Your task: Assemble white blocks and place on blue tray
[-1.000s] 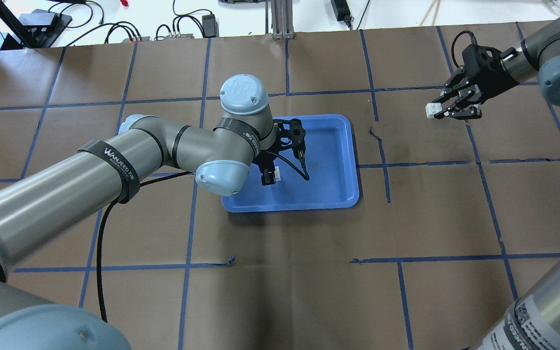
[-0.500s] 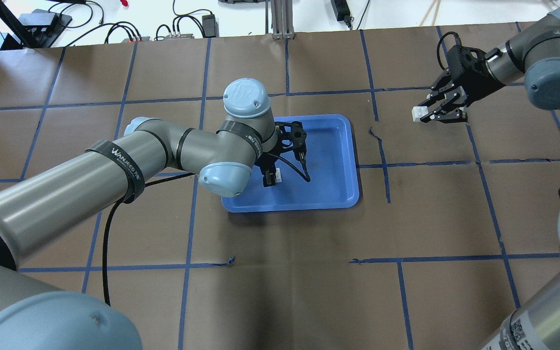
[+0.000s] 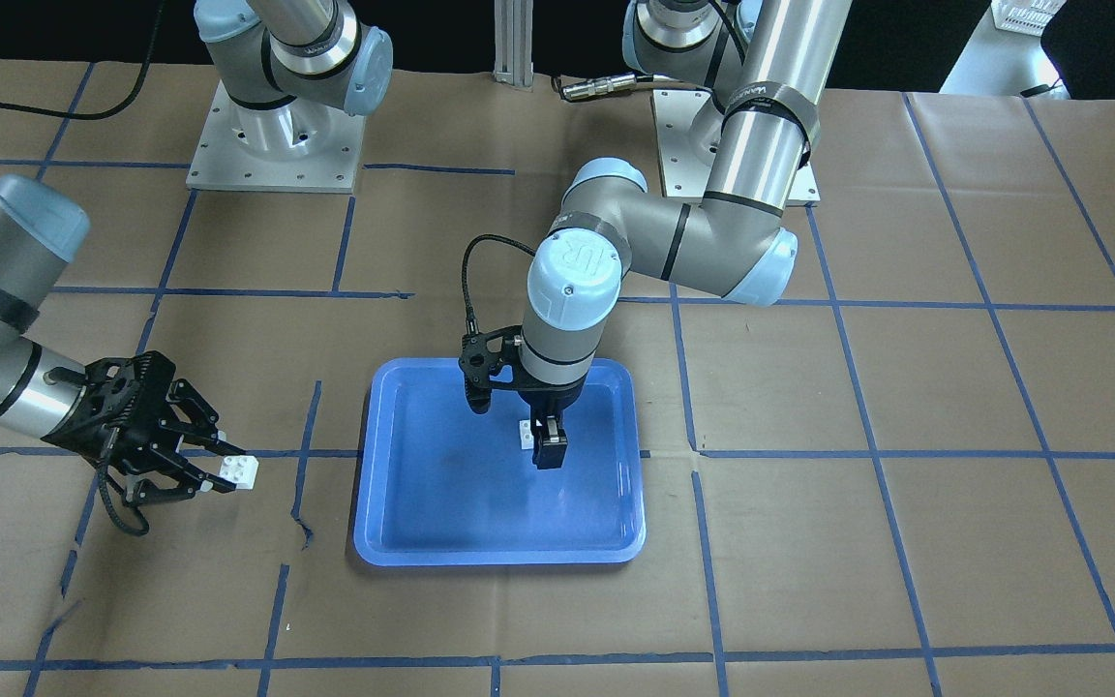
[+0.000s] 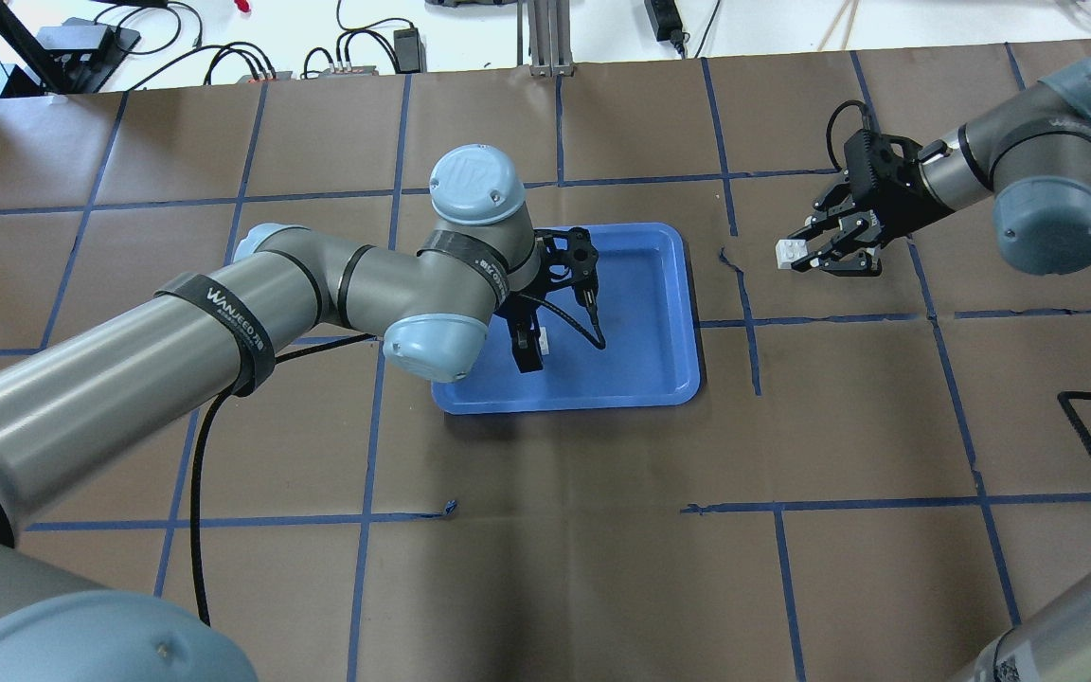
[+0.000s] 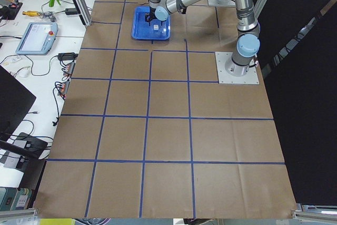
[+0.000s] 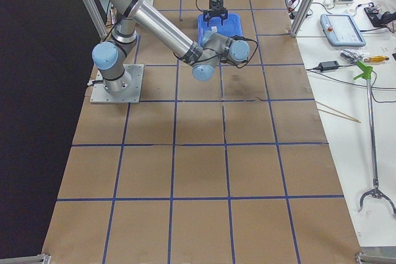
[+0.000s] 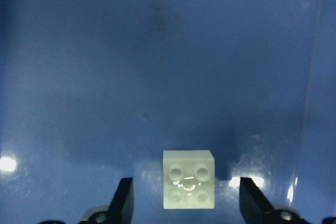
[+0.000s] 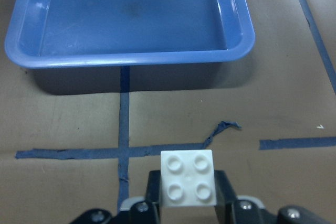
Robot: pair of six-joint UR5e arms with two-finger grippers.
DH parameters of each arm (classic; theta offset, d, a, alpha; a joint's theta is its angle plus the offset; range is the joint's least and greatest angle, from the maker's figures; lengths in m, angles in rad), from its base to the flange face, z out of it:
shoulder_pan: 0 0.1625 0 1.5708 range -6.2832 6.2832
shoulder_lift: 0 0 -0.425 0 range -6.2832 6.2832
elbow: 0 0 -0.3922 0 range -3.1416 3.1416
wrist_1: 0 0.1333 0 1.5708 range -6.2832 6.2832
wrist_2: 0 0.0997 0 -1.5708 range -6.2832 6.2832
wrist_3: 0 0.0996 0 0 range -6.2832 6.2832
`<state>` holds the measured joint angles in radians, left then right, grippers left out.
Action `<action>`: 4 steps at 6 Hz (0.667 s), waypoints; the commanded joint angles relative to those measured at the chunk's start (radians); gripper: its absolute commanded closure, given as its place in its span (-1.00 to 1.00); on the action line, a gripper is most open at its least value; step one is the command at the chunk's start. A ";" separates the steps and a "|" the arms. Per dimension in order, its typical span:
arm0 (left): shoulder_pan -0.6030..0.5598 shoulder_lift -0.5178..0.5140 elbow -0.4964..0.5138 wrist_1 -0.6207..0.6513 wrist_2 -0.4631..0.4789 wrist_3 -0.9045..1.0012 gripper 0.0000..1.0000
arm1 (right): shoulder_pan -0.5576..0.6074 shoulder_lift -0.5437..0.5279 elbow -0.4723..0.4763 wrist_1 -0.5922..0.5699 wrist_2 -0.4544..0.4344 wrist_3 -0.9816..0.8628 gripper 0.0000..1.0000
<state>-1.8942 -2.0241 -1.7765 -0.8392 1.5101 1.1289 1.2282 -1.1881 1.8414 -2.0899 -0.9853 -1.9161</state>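
At the centre of the overhead view, the blue tray [image 4: 645, 374] lay on the brown paper cover [image 4: 555, 530]. The left gripper [image 7: 187, 200] hung over the tray's left half, pointing down, with its jaws spread wide. One white block [image 7: 189, 186] sat studs-up on the tray floor between the jaws. A clear gap showed on each side, and neither jaw touched it.

At the upper right of the overhead view, the right gripper [image 4: 801, 258] was clamped on the second white block [image 4: 786, 252]. This block was held over the paper, well apart from the tray's right rim. In the right wrist view it appeared at the lower centre, studs toward the camera, gripped by two opposite side walls.

Handling, as judged: each block appeared light, rigid and smooth-sided, and not fragile. Glossy plastic could slip or twist under a light or off-centre grip. Hold should be taken on two opposite flat walls, centred, leaving the studded top and the underside free for mating. Squareness between the blocks would matter more than force.
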 commanded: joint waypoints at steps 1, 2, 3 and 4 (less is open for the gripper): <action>0.013 0.103 0.008 -0.036 0.013 -0.074 -0.98 | 0.065 -0.039 0.093 -0.126 0.011 0.089 0.37; 0.048 0.157 0.014 -0.093 0.015 -0.149 -0.98 | 0.120 -0.039 0.135 -0.241 0.011 0.183 0.37; 0.069 0.213 0.025 -0.144 0.045 -0.331 -0.98 | 0.207 -0.035 0.168 -0.383 0.011 0.333 0.37; 0.082 0.269 0.060 -0.237 0.070 -0.556 -0.98 | 0.293 -0.030 0.180 -0.518 0.005 0.505 0.37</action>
<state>-1.8279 -1.8102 -1.7436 -0.9971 1.5560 0.7720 1.4377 -1.2214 2.0023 -2.4742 -0.9759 -1.5700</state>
